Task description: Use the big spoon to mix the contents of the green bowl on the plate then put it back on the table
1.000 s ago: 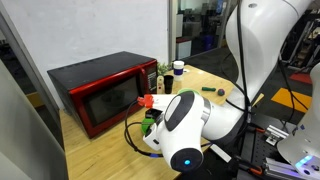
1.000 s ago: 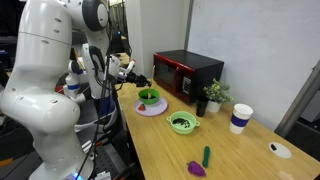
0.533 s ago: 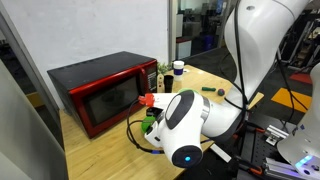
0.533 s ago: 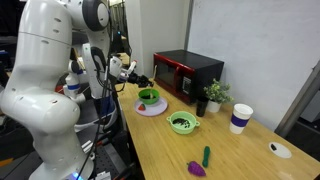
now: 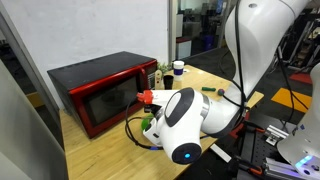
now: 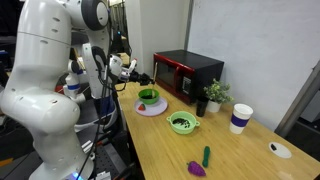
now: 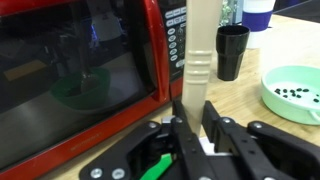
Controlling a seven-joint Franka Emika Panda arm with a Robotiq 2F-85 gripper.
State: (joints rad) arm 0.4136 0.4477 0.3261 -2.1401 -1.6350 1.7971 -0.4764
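- Handle of the big spoon (image 7: 200, 45) runs straight up the middle of the wrist view, pale tan. Its lower end is clamped between the fingers (image 7: 178, 128) of the gripper (image 7: 195, 118), with the jaws pressed on it from both sides. The spoon's far end is cut off by the top of the frame.
- In an exterior view the gripper (image 6: 135, 78) hangs higher than the green bowl (image 6: 148, 96) and just to its robot side. The spoon is too slim to make out there.
- The green bowl sits on the plate (image 6: 152, 110) with dark contents showing, and a band of plate rim is bare toward the camera.
- The plate lies near the end of the table (image 6: 235, 150) closest to the arm, not far from that edge.
- The red microwave (image 6: 188, 72) stands behind the plate. In the wrist view its door fills the left half, and its control strip is right beside the spoon handle.
- A pale green bowl (image 6: 183, 123) with dark specks rests near the plate but apart from it.
- A white pot with a plant (image 6: 213, 97) stands by the microwave's corner, and a white and blue cup (image 6: 240, 118) stands further along.
- Bare wood lies open between the pale green bowl and the cup. A purple item (image 6: 196, 169) and a green item (image 6: 206, 155) lie close to the table's near edge.
- In an exterior view the arm's white joint (image 5: 185, 125) hides the plate area.
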